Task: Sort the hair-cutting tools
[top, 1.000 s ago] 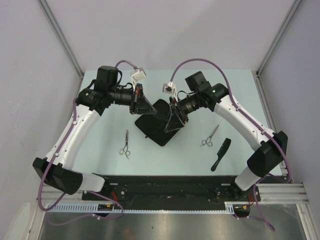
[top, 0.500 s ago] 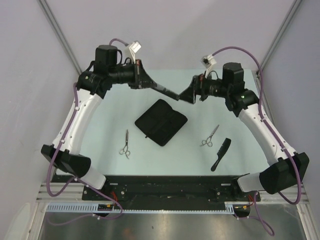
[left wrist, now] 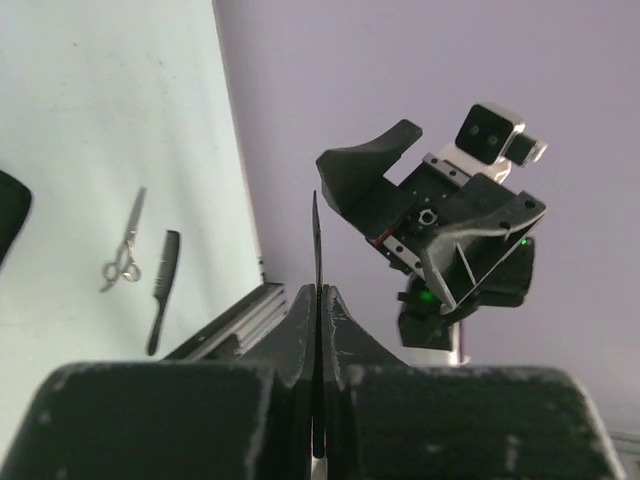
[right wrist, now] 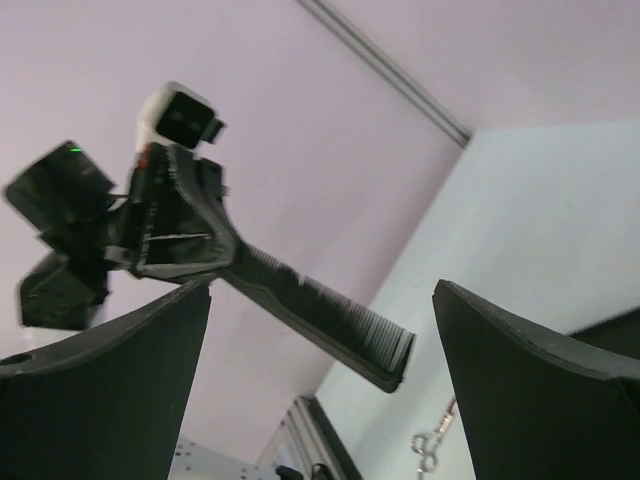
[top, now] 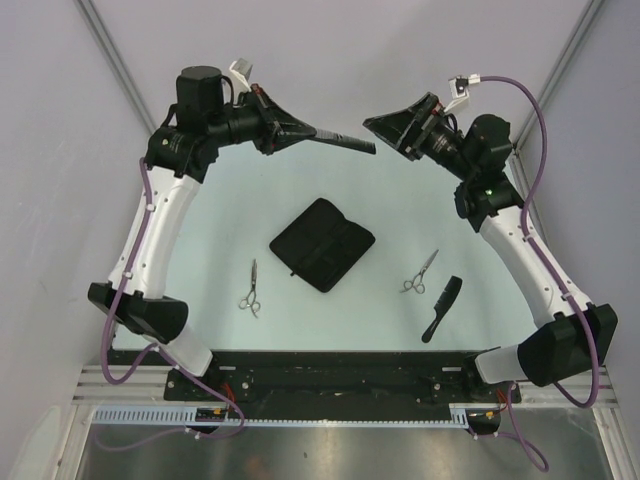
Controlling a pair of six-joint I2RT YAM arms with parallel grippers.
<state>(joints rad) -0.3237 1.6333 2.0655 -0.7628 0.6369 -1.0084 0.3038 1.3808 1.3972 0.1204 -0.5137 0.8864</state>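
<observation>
My left gripper (top: 308, 130) is raised at the back left, shut on one end of the long narrow black comb (top: 345, 141). In the left wrist view the comb (left wrist: 316, 235) shows edge-on between the closed fingers. Its free end points at my right gripper (top: 386, 135), which hangs open a short gap away with nothing in it. The right wrist view shows the comb (right wrist: 320, 310) beyond the wide-apart fingers (right wrist: 530, 385). On the table lie one pair of silver scissors (top: 250, 290) at the left, another pair (top: 420, 272) at the right, and the black handled comb (top: 441, 308).
A flat black fabric case (top: 322, 243) lies in the middle of the table, below and between both raised grippers. Purple walls close the back and sides, and a metal rail (top: 330, 372) with the arm bases runs along the near edge.
Both grippers rose from the black case toward the back, with the long comb between them. The right gripper then opened and drew back right; the left kept the comb.
</observation>
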